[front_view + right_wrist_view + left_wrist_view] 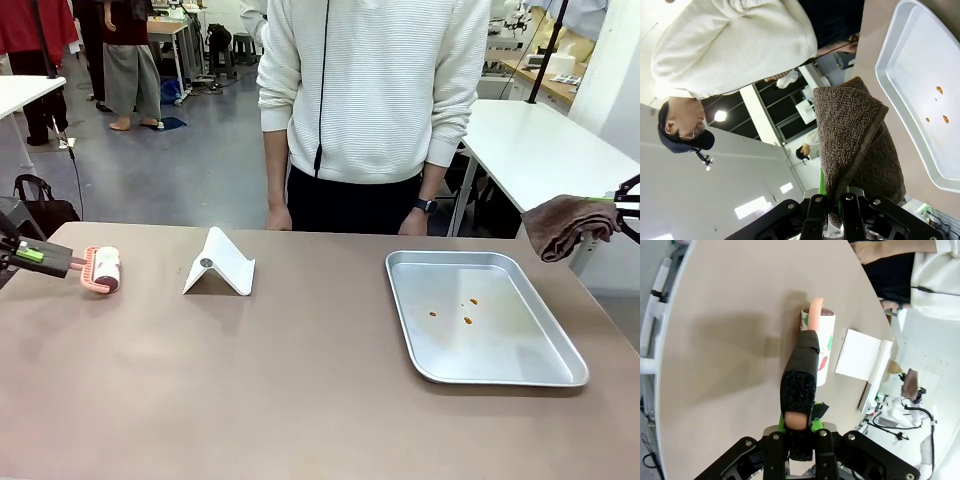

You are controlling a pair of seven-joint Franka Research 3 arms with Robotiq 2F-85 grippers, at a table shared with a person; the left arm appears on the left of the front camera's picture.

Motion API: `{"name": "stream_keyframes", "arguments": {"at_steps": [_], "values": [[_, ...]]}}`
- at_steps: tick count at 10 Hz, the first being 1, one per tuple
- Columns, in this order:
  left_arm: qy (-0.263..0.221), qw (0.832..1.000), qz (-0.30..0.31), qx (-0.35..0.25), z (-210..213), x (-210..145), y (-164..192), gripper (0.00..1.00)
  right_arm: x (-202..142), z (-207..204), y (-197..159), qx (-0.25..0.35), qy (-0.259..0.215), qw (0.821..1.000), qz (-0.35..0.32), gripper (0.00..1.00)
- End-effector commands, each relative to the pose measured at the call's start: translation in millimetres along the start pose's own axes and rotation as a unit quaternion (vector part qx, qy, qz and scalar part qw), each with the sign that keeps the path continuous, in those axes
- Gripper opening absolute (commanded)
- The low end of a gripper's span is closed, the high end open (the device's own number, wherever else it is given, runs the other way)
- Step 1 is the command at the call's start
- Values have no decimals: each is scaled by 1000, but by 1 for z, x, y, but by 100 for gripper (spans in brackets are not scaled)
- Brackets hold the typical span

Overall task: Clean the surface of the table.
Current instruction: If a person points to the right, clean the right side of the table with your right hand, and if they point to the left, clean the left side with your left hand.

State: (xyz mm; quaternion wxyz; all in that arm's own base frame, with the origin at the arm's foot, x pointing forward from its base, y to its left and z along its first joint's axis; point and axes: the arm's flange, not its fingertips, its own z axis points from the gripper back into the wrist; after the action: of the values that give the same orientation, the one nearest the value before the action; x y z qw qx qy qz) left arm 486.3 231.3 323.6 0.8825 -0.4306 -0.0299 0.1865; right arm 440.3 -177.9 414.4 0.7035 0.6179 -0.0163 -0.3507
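The matte, tan-brown tabletop (280,400) spreads smooth and wide. On its right half lies a shallow rectangular metal tray (530,350) with rounded corners, a few orange specks (467,320) on its dull floor. Farther left stands a white folded stand (220,268), tent-shaped. At the left edge the left claw (30,255) is clamped tight on the black, rough-wrapped handle of a pink-framed lint roller (102,268). The right claw (628,205) pinches a bunched brown terry towel (565,225) in the air near the far right corner. Beyond stands a person (370,90) in a ribbed white sweater.
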Motion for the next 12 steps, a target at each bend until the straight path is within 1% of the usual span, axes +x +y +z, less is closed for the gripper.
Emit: {"name": "stream_keyframes", "arguments": {"at_steps": [1, 3, 5, 6, 8, 9, 10, 11, 12], "values": [[26, 1000, -2, 4, -13, -1, -8, 19, -3, 2, 2, 2, -2, 1000, 2, 0], [15, 998, -24, -59, -15, -5, -31, 19, -3, 2, 2, 2, -2, 1000, 2, 0], [0, 988, -41, -151, 8, -14, -49, 19, -3, 2, 2, 2, -2, 1000, 2, 0], [-3, 981, -50, -187, 28, -24, -53, 19, -3, 2, 2, 2, -2, 1000, 2, 0], [52, 965, -94, -241, 80, -62, -53, 19, -3, 2, 2, 2, -2, 1000, 2, 0], [92, 950, -121, -274, 105, -84, -48, 19, -3, 2, 2, 2, -2, 1000, 2, 0], [114, 936, -144, -300, 127, -105, -40, 19, -3, 2, 2, 2, -2, 1000, 2, 0], [112, 930, -158, -311, 145, -123, -29, 19, -3, 2, 2, 2, -2, 1000, 2, 0], [124, 923, -170, -323, 155, -139, -16, 19, -3, 2, 2, 2, -2, 1000, 2, 0]]}}
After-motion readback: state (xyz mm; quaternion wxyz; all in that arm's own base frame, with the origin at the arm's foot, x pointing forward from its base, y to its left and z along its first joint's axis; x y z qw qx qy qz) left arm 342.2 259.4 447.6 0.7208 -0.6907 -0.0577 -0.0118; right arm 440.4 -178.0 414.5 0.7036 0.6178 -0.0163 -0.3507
